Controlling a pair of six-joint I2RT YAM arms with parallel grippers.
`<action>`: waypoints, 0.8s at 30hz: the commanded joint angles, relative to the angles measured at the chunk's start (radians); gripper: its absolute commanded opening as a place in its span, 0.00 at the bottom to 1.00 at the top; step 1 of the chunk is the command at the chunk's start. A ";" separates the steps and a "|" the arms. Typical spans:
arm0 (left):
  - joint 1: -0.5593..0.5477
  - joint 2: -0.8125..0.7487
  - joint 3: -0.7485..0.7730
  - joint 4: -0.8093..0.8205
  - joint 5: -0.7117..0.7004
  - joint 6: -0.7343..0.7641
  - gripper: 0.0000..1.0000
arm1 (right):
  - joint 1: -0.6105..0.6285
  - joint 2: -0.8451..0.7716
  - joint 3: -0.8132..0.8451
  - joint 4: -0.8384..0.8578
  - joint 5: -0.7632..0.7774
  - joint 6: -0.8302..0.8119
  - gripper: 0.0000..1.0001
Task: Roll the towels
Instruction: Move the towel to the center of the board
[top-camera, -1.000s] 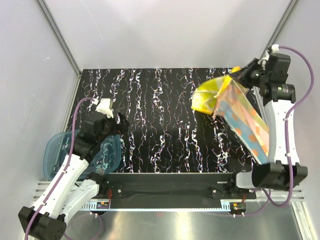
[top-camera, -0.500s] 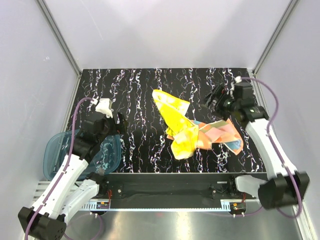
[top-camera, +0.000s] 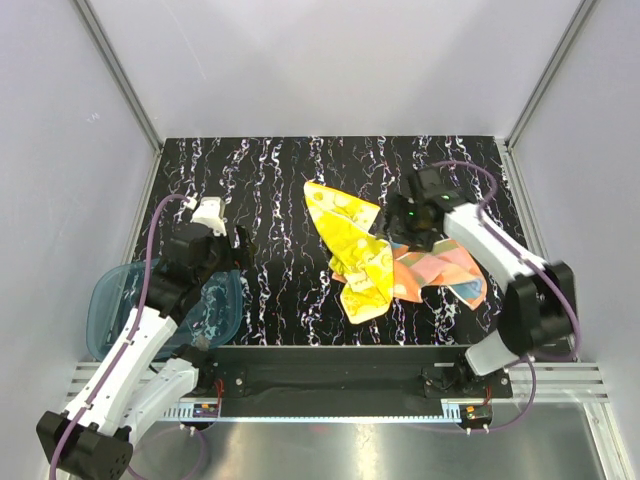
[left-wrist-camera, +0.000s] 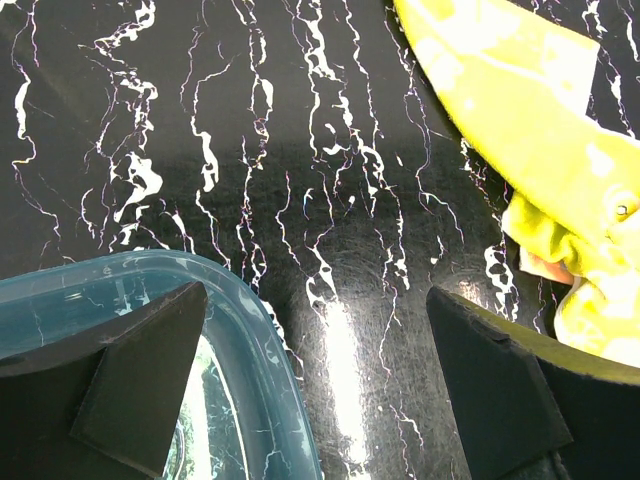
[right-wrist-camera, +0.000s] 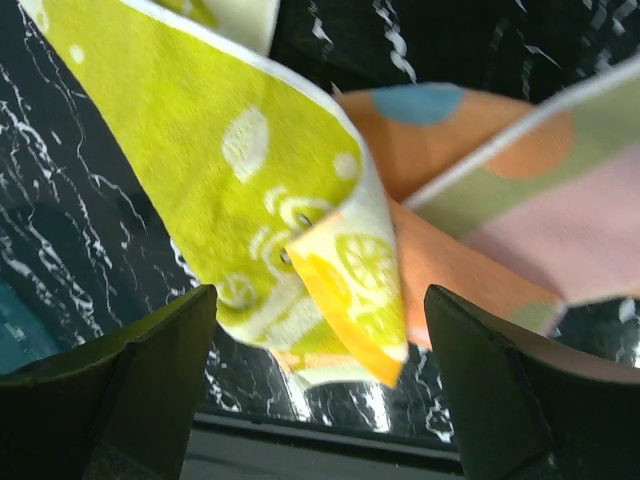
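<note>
Two towels lie crumpled and overlapping on the black marbled table. The yellow towel (top-camera: 352, 252) spreads from the centre toward the front, and the orange-pink towel (top-camera: 447, 266) with pale blue patches lies to its right, partly under it. My right gripper (top-camera: 398, 232) hovers open just above where they overlap. In the right wrist view the yellow towel (right-wrist-camera: 200, 130) and orange-pink towel (right-wrist-camera: 500, 230) lie below the spread fingers, and the right gripper (right-wrist-camera: 320, 390) holds nothing. My left gripper (top-camera: 236, 250) is open at the left, and its wrist view shows the left gripper (left-wrist-camera: 320, 380) empty, the yellow towel (left-wrist-camera: 520, 90) far ahead.
A translucent teal-blue tray (top-camera: 120, 305) sits at the front left under my left arm, and its rim (left-wrist-camera: 262, 330) runs beside the left finger. Pale walls enclose the table on three sides. A metal rail (top-camera: 330, 360) runs along the front edge.
My right gripper opened and let both towels fall from high at the back right onto the middle of the table. The right arm swung down and left over them. The left arm stayed still.
</note>
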 joint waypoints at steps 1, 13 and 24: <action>-0.003 -0.006 0.050 0.025 -0.019 0.016 0.99 | 0.065 0.142 0.150 -0.025 0.097 -0.053 0.91; -0.003 -0.015 0.052 0.028 -0.020 0.016 0.99 | 0.132 0.345 0.230 -0.082 0.218 -0.050 0.66; -0.003 -0.020 0.052 0.023 -0.028 0.016 0.99 | 0.155 0.396 0.269 -0.030 0.067 -0.050 0.00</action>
